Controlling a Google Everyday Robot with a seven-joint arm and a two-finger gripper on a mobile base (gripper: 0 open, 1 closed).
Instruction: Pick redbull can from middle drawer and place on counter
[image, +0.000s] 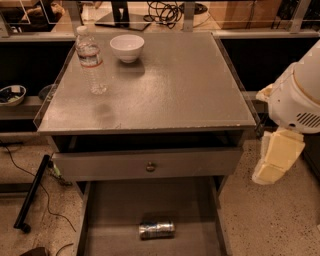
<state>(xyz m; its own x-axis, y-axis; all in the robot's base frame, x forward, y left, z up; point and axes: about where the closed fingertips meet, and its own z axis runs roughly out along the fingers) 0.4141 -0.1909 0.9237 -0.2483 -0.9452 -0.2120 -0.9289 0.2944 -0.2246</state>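
While the redbull can (157, 229) lies sideways in the open middle drawer (110, 210), the hand (276, 160) hangs right of the counter (190, 85), open and empty. This looks like the approach step: next it must reach down over the can.

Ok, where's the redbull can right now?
The small silver redbull can lies on its side in the open grey middle drawer, bottom centre; the cream gripper hangs right of the grey counter.

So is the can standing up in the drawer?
No, the redbull can lies on its side on the floor of the middle drawer, and the gripper hangs beside the counter.
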